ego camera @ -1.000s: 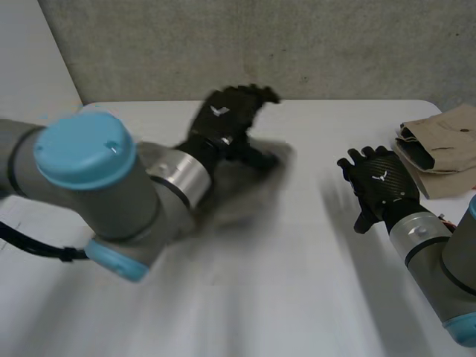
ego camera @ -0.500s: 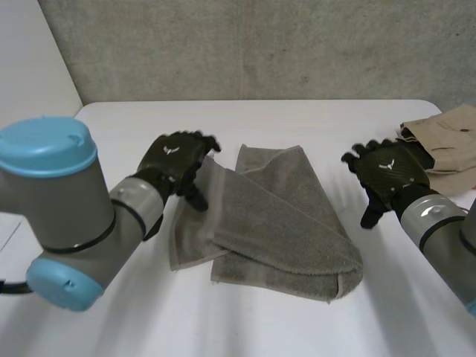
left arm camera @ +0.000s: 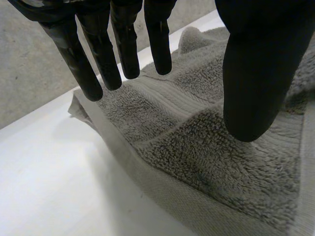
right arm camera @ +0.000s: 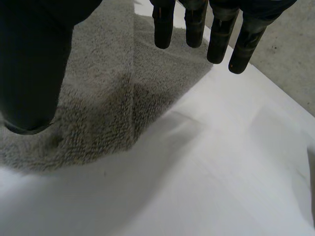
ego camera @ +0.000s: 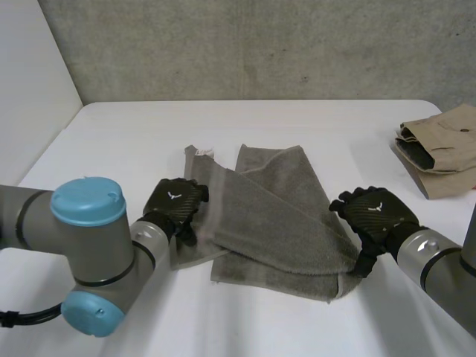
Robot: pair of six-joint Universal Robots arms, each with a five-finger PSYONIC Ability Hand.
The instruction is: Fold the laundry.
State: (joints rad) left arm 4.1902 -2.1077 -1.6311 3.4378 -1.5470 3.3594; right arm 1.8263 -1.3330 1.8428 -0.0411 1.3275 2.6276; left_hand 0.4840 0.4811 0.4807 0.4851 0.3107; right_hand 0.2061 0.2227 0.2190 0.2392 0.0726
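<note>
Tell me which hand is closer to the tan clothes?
The right hand, at the right edge of the towel, toward the tan clothes. The left hand is across, at its left edge.

The head camera looks down over the table (ego camera: 134,134) from the robot's side, with the towel (ego camera: 275,216) mid-view. The left wrist camera looks closely past the left hand (left arm camera: 246,73) onto one towel edge. The right wrist camera looks past the right hand (right arm camera: 34,64) onto the opposite end. All three share the towel.
</note>
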